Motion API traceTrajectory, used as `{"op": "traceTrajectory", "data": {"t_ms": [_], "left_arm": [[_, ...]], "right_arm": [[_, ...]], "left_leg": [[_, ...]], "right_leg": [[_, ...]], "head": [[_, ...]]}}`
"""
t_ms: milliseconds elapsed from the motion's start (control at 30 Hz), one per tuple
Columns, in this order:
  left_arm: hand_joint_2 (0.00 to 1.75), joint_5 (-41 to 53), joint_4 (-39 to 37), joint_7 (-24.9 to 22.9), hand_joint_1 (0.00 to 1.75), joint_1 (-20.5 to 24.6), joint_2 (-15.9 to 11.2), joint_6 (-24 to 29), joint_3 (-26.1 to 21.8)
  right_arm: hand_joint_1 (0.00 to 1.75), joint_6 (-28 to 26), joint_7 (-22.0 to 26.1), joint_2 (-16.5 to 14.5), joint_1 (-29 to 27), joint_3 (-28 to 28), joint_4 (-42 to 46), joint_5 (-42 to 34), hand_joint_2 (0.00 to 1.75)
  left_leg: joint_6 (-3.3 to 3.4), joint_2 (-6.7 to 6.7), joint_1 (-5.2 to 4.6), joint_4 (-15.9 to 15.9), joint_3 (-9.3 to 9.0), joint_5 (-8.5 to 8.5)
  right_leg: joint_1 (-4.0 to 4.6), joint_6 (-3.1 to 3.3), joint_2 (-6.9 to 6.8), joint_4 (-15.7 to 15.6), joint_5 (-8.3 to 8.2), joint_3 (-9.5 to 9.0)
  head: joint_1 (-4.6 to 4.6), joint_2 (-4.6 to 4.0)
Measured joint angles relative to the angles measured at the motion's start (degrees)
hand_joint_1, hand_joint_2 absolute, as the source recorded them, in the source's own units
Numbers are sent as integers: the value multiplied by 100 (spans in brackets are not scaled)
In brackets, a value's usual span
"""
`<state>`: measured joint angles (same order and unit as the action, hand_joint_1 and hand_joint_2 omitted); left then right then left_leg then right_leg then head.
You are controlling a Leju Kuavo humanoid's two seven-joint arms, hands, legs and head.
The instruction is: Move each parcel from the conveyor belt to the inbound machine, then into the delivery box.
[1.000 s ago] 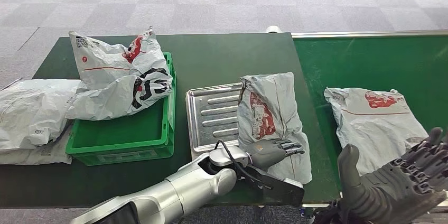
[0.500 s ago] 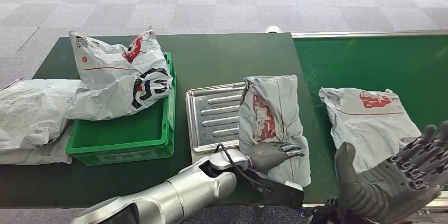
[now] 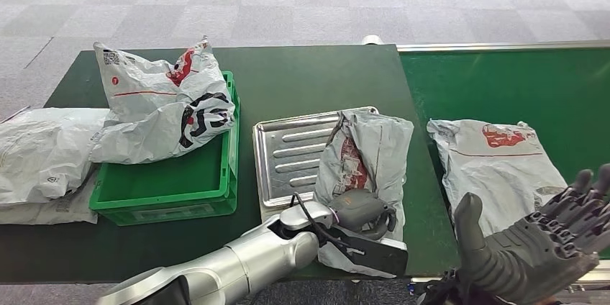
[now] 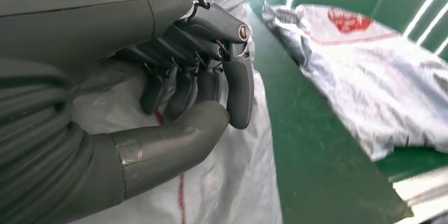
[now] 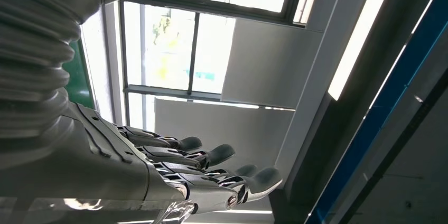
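Left robot hand point(image 3: 363, 211): fingers curled down into the grey parcel point(image 3: 370, 154), grasping a bunch of its near end; the wrist view shows the fingers point(image 4: 203, 84) dug into the plastic against the thumb.
Grasped parcel: crumpled, lying partly on the metal tray point(image 3: 291, 157) and partly on the dark green tabletop point(image 3: 309, 78), near the centre.
Right robot hand point(image 3: 536, 247): released, fingers spread and palm up, at the near right, holding nothing.
Second parcel point(image 3: 496, 165): flat on the bright green conveyor belt point(image 3: 503, 82), right of the tray and apart from the grasped parcel.
Green crate point(image 3: 173, 183): left of the tray, with a white bag point(image 3: 162, 100) draped over its far left corner.
Far left: more grey bags point(image 3: 39, 157) beside the crate.
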<state>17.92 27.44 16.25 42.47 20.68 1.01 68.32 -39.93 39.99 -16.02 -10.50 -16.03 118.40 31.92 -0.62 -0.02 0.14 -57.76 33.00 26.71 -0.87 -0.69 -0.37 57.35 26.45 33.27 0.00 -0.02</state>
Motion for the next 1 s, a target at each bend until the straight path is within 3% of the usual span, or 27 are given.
{"op": "traceTrajectory", "data": {"t_ms": [233, 400, 433, 533, 567, 667, 767, 867, 1000], "left_arm": [[175, -194, -164, 166, 175, -169, -2, 1045, -50], [175, -481, -297, 472, 175, -421, -2, 1326, -329], [175, -524, -326, 534, 146, -473, -2, 1358, -416], [175, -375, -407, 542, 15, -592, -2, 1669, -630], [175, -178, -428, 448, 0, -616, -2, 1884, -661], [175, 920, -466, -214, 0, -636, -1, 2828, -639], [175, 2572, -441, -1385, 0, -596, 0, 3651, -503], [175, 4310, -315, -2460, 0, -588, 0, 3866, -430], [175, 5535, -173, -2968, 0, -642, -1, 3875, -434]], "right_arm": [[0, 0, 1, -2, -10, 7, 1, 141, 175], [0, 0, 12, -17, -33, 11, 20, 280, 175], [0, 0, 17, -20, -47, 11, 32, 317, 175], [0, 0, 21, -31, -73, 11, 50, 420, 175], [0, 0, 21, -33, -74, 11, 50, 449, 175], [0, 0, 21, -39, -80, 14, 56, 510, 175], [0, 0, 21, -45, -89, 25, 78, 526, 175], [0, -1, 21, -46, -91, 31, 85, 530, 175], [0, 0, 21, -48, -92, 33, 91, 531, 175]], "left_leg": [[0, 0, 0, 0, -1, 0], [0, 1, 0, 0, -1, 0], [0, 1, 0, 0, -1, 0], [0, 2, 0, 0, -2, 0], [0, 3, 0, 0, -2, 0], [0, 4, 0, 0, -4, 0], [0, 4, 0, 0, -5, -2], [0, 4, 0, 0, -4, -4], [0, 3, -1, 0, -3, -4]], "right_leg": [[0, 0, 1, 0, 0, 0], [0, 0, 1, 0, 0, 1], [0, 0, 2, 0, 0, 1], [0, 0, 5, 0, 0, 2], [0, 0, 6, 0, 0, 3], [0, 0, 7, -1, -1, 4], [0, -1, 6, -1, -1, 2], [-1, -2, 5, 0, -2, 1], [-1, -2, 6, 0, -2, 1]], "head": [[-1, 1], [-2, 1], [-2, 1], [-2, 1], [-2, 1], [-2, 1], [-2, 0], [-2, 1], [-2, 1]]}}
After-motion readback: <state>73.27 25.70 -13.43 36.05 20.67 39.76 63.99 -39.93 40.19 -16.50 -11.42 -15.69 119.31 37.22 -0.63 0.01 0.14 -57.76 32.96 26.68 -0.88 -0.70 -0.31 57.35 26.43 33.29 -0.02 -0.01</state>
